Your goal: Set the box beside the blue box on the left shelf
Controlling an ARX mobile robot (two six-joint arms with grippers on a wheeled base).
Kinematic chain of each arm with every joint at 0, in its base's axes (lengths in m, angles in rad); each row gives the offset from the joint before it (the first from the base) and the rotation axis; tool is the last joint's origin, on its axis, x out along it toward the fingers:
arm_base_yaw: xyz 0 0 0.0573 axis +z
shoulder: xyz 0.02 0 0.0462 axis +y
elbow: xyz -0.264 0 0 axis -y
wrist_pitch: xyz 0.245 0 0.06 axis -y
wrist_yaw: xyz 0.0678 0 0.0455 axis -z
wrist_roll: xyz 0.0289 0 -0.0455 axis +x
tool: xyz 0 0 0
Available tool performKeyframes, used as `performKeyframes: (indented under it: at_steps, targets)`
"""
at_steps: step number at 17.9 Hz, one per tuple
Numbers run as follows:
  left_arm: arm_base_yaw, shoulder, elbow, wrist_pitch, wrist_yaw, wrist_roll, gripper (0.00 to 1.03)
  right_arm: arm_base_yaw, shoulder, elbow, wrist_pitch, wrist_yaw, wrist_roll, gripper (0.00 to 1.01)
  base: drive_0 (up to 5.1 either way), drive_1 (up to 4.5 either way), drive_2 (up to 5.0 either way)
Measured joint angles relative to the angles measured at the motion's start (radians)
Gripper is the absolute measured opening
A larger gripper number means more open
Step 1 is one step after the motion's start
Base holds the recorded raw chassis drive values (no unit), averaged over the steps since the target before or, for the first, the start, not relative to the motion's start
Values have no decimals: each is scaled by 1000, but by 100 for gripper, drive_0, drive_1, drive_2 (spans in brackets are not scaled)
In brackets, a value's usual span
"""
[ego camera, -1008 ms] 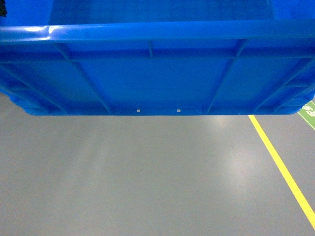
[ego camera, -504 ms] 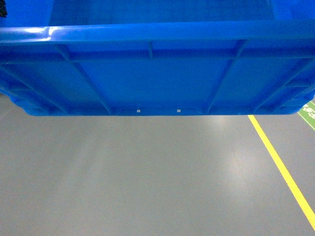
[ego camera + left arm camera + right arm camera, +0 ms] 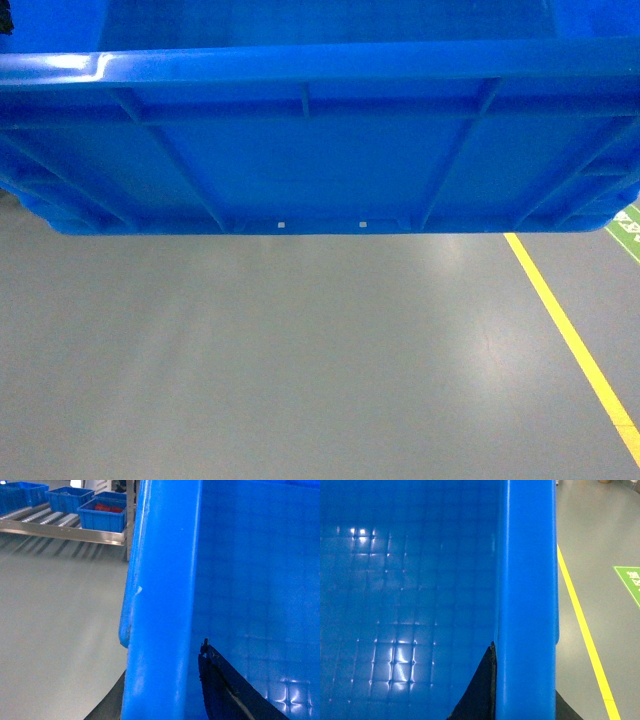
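Head view: the box [image 3: 320, 150] fills the top half of the frame, held up off the grey floor [image 3: 300, 360], ribbed side wall facing the camera, thick rim on top. A yellow line [image 3: 575, 340] runs along the floor at right, with a green marking [image 3: 628, 228] at the right edge. No grippers show here.

Left wrist view: the box's left rim runs top to bottom through the middle, gridded inside floor to its right. One dark finger of the left gripper [image 3: 222, 690] sits inside the wall at the bottom, and dark gripper parts show outside the rim too, so it is clamped on the box's left wall. Far off at upper left is the shelf [image 3: 65, 530] with roller tracks, carrying small blue bins [image 3: 102, 516], one with red items.

Right wrist view: the box's right rim runs vertically, with the right gripper [image 3: 525, 700] clamped over it, dark finger [image 3: 480, 690] inside, another dark part outside. Floor and yellow line at right.
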Motion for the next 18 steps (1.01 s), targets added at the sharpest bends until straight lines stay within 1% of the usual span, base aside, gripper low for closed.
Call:
performKeyframes:
  at_steps: [18]
  targets:
    - [0, 1, 0, -2, 0, 1, 30, 0, 2, 0, -3, -1, 1, 7, -3, 426, -431]
